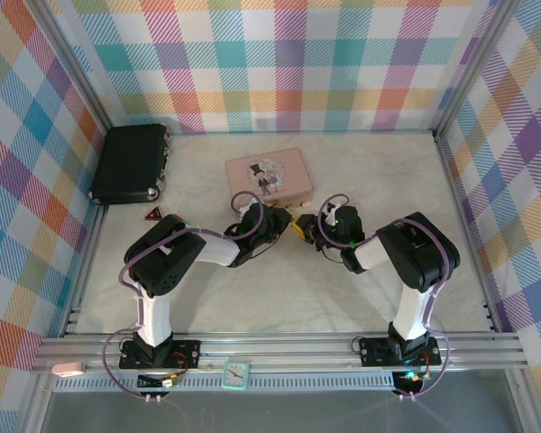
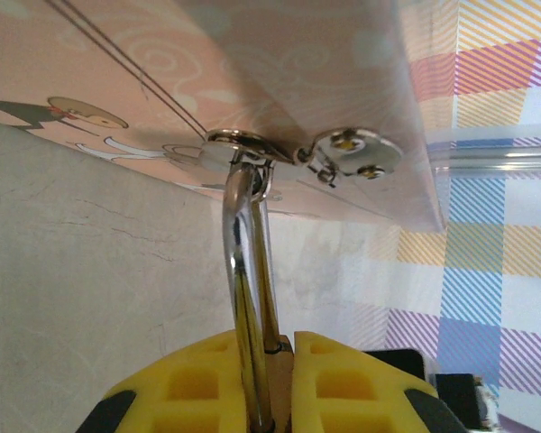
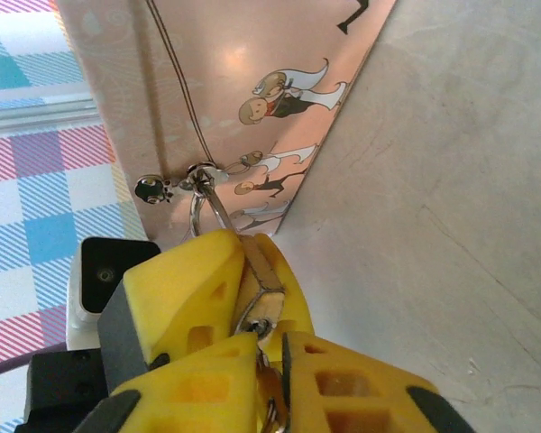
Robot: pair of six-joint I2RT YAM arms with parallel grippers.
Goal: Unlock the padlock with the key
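Observation:
The brass padlock (image 3: 262, 299) hangs by its silvery shackle (image 2: 248, 271) from the hasp (image 2: 239, 144) of the pink tin (image 1: 269, 176). My left gripper (image 2: 275, 347) is shut on the padlock's body, and its yellow fingers (image 3: 185, 289) clamp the body from both sides in the right wrist view. My right gripper (image 3: 270, 370) sits just below, shut on the small key (image 3: 269, 394), whose tip meets the padlock's underside. In the top view both grippers (image 1: 302, 227) meet just in front of the tin's near right corner.
A black case (image 1: 131, 162) lies at the back left. A small red piece (image 1: 152, 215) rests near the left arm's elbow. Checked walls close the table on three sides. A small clock (image 1: 237, 373) sits on the front rail.

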